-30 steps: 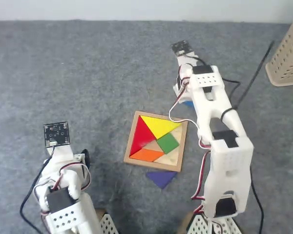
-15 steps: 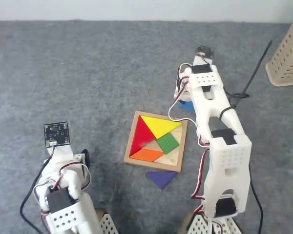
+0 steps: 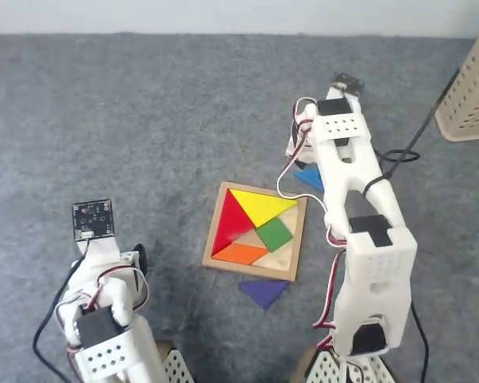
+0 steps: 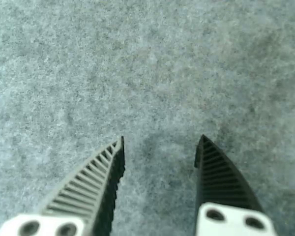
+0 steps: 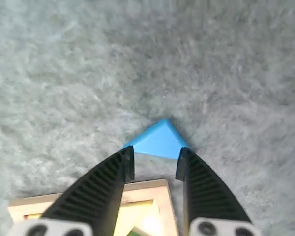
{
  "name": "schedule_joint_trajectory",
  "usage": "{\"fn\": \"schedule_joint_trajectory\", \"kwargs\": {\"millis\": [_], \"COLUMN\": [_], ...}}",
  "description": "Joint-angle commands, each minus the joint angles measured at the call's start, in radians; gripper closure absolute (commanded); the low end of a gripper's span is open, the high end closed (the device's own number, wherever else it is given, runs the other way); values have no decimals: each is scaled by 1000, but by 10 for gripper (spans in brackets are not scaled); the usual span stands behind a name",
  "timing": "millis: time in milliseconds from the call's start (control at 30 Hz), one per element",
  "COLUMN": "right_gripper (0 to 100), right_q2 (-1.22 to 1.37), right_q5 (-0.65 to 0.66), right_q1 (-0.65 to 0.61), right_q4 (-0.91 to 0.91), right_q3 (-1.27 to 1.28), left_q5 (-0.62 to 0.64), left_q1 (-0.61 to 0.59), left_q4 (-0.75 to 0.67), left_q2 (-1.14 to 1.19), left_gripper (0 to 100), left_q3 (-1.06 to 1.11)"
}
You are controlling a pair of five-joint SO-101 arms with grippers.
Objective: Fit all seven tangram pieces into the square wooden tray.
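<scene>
The tray (image 3: 300,239) lies on the grey felt desk (image 3: 144,120), between the two arms. In it sit a yellow triangle (image 3: 261,207), a red triangle (image 3: 231,223), a green square (image 3: 274,234) and an orange piece (image 3: 239,254). The pale patches among them are hard to read as either pieces or bare wood. A purple triangle (image 3: 263,291) lies on the desk just beside the tray's near edge.

The blue triangle (image 3: 310,177) is off the tray's far right corner, partly hidden under the right arm. The right gripper (image 5: 154,160) has its fingers (image 5: 123,164) apart, tips at the triangle's two near corners; contact cannot be made out. The left gripper (image 4: 160,147) hangs over bare felt at the near left, fingers spread and holding nothing.

A slatted basket (image 3: 471,88) is cut off at the far right edge, and a black cable (image 3: 419,120) runs towards it from the right arm.
</scene>
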Motion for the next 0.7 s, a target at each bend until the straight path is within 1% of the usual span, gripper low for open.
{"fn": "schedule_joint_trajectory", "kwargs": {"millis": [0,67,133,233,300,667], "right_gripper": [860,836,798,736,712,710], "right_q2": [-44,-2,30,54,58,62], "right_q5": [-121,-196,-244,-273,-276,-282], "right_q1": [2,-4,-13,-28,-33,-30], "right_q4": [5,5,5,5,10,-10], "right_q3": [-35,-38,-41,-51,-54,-54], "left_q5": [9,9,9,9,9,9], "left_q1": [0,0,0,0,0,0], "left_q4": [3,3,3,3,3,3], "left_q2": [-12,-12,-12,-12,-12,-12], "left_gripper": [775,775,775,775,775,775], "left_q3": [-19,-19,-19,-19,-19,-19]}}
